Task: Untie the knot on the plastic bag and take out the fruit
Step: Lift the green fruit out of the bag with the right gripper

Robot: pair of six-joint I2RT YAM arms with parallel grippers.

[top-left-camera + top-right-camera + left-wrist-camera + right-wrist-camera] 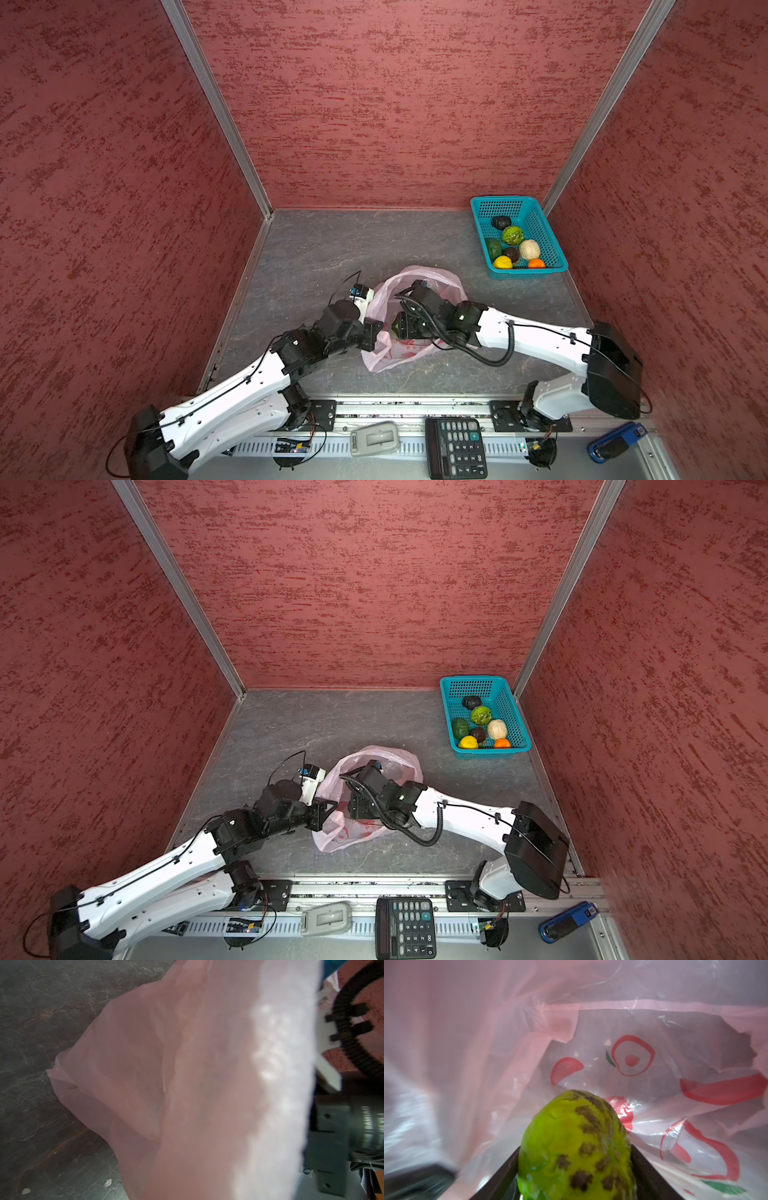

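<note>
1. The plastic bag (332,837) lay crumpled on the grey table (291,737).
2. The right gripper (356,809) reached into the bag's open mouth, with its jaws hidden.
3. The left gripper (326,810) met the bag's 9 o'clock edge.
4. A teal basket (512,719), at 2 o'clock from the bag, held seven fruit (481,715).

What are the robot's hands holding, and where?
Right gripper: a green fruit, by its sides, inside the bag. Left gripper: apparently the bag's rim.

The basket (527,271) stands behind and right of the plastic bag (384,359).
</note>
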